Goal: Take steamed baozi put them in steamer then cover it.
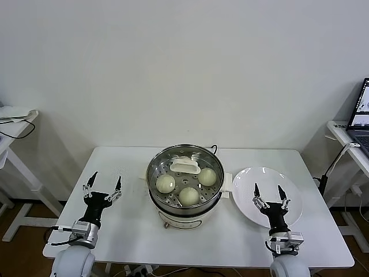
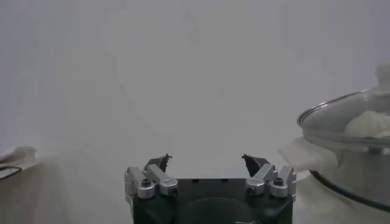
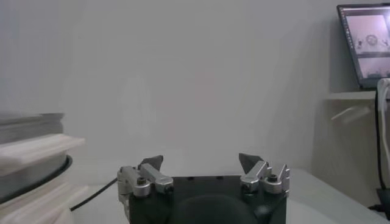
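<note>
Head view: steamer (image 1: 184, 179) at frame centre, cover (image 1: 185, 171) already on, three baozi (image 1: 188, 196) visible through the glass. Left gripper (image 1: 104, 186) lower left and right gripper (image 1: 268, 193) above the plate (image 1: 262, 176), both fingers apart, empty. Risk: cover seated off-centre could slip. White handle may hide a fourth bun.

No legible text, label, brand, number or sign is showing in any view. The open dark-framed laptop (image 3: 364, 44) on the white side desk is displaying light window panels with small figures, but nothing on its screen is readable. The round shiny stainless-steel steamer (image 1: 184, 180) on its white electric base is presenting no readable marking.
</note>
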Robot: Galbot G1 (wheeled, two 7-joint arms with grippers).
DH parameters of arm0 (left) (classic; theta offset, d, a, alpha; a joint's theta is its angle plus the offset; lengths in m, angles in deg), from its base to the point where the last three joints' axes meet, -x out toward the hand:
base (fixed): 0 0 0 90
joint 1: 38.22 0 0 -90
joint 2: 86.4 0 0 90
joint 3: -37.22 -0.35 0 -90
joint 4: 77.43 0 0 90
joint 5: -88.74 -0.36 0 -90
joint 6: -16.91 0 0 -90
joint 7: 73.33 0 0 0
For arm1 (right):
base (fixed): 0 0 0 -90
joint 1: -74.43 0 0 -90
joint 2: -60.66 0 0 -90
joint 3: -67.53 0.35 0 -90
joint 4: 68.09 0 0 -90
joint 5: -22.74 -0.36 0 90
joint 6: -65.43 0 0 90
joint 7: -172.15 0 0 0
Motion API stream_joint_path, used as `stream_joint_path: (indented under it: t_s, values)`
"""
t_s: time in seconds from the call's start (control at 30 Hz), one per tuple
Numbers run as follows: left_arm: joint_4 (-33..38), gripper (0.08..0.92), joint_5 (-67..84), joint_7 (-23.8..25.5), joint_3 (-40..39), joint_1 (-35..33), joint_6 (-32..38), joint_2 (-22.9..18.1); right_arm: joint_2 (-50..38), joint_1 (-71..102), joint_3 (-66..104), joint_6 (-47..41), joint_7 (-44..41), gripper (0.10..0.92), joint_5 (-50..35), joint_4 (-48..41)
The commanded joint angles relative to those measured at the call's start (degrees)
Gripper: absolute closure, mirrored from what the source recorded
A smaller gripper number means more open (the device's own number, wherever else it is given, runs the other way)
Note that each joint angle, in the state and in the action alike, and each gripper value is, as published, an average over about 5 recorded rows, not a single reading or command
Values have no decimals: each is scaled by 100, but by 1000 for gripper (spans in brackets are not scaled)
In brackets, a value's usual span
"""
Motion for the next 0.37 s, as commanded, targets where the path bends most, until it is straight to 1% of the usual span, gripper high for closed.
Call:
stream_joint_path:
  t_s: [0.03, 0.37]
  values:
    - [-107, 177, 155, 9, 75, -32, 107, 5, -8, 99, 23, 11, -16, 203, 30, 51]
    - [-67, 177, 152, -2, 97, -73, 85, 15, -10, 100, 17, 11, -13, 203, 32, 74]
